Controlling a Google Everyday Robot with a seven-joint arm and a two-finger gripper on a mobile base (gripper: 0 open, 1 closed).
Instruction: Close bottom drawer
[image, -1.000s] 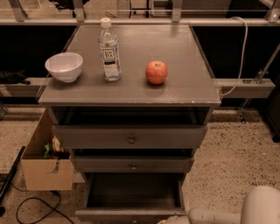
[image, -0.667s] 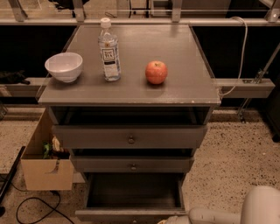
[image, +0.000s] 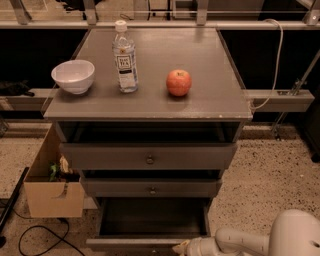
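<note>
The bottom drawer (image: 150, 220) of the grey cabinet (image: 150, 100) stands pulled out, its dark box interior showing and its low plain front panel (image: 130, 244) at the bottom edge of the camera view. The top drawer (image: 149, 157) and middle drawer (image: 151, 189), each with a knob, are pushed in. My white arm (image: 250, 240) reaches in from the lower right. The gripper (image: 182, 248) sits at the right end of the bottom drawer's front panel, mostly cut off by the frame edge.
On the cabinet top stand a white bowl (image: 73, 76), a clear water bottle (image: 124, 57) and a red apple (image: 178, 82). A cardboard box (image: 52, 185) sits on the floor against the cabinet's left side. Black cables (image: 30, 235) lie on the speckled floor at lower left.
</note>
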